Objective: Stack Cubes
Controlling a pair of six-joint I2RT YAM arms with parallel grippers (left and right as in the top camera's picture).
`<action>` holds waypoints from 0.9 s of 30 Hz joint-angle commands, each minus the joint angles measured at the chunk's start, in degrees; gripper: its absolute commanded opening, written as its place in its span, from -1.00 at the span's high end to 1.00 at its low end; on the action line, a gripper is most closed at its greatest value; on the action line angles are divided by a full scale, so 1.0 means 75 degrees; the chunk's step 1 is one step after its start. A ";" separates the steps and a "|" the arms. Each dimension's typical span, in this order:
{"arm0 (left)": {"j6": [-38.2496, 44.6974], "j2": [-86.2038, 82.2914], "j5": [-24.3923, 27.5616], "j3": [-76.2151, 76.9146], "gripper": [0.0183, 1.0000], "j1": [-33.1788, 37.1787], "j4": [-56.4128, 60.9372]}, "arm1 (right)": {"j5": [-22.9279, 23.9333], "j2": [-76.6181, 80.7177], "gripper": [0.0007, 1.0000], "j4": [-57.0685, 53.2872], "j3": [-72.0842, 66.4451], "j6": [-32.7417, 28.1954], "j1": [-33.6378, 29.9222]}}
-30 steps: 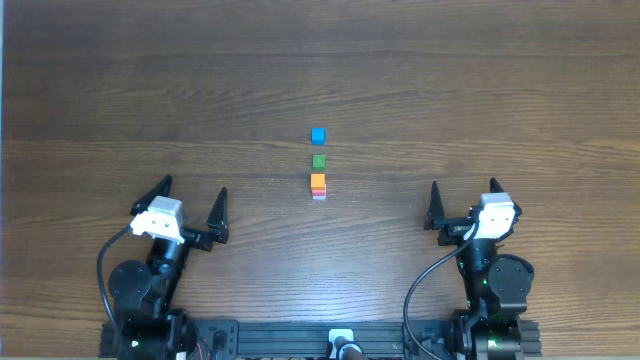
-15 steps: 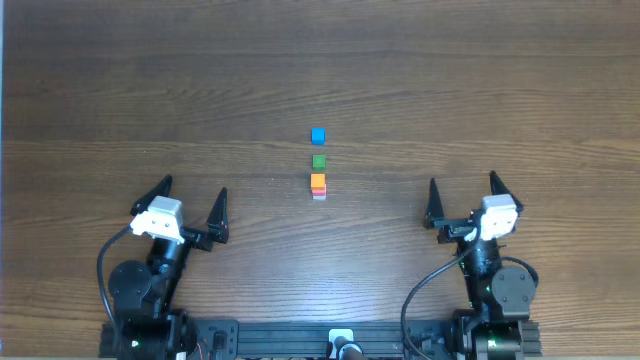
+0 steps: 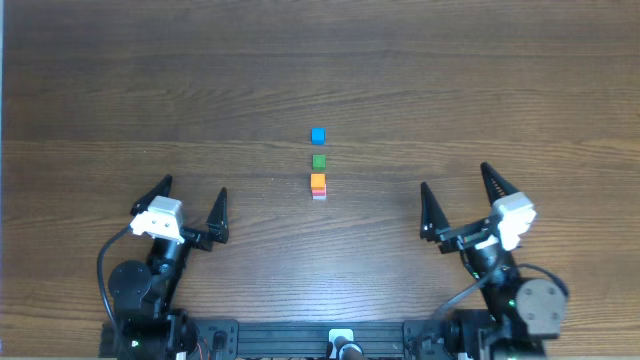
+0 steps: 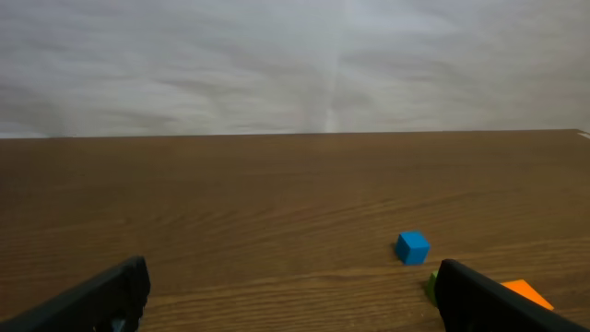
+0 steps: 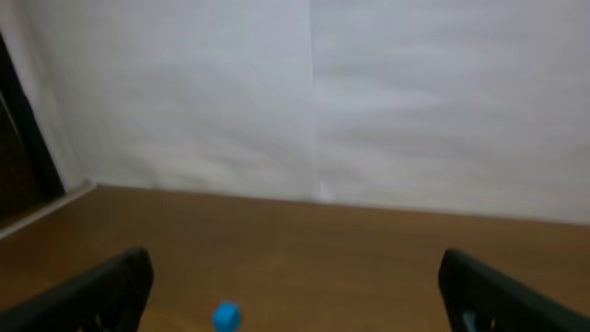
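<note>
Three groups of cubes line up at the table's middle: a blue cube (image 3: 318, 136) farthest out, a green cube (image 3: 319, 161) behind it, and an orange cube (image 3: 318, 182) stacked on a red one nearest the arms. My left gripper (image 3: 193, 198) stands open at the left, well short of the cubes. Over on the other side, my right gripper (image 3: 455, 195) is open and turned a little toward the row. The left wrist view has the blue cube (image 4: 412, 246), an edge of the green cube (image 4: 430, 287) and the orange cube (image 4: 525, 293). The right wrist view catches the blue cube (image 5: 226, 316).
The wooden table (image 3: 320, 70) stretches bare around the cubes. A pale wall (image 4: 295, 65) rises behind the far edge.
My right gripper has risen and swung left toward the cube row, its wrist shifting right and down the picture. The left arm and the cubes have not moved.
</note>
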 commanded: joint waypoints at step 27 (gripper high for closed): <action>-0.0108 -0.0041 -0.0055 -0.0029 -1.00 0.0026 -0.0032 | 0.1673 1.1328 -0.99 -0.4765 0.8717 0.0697 0.3710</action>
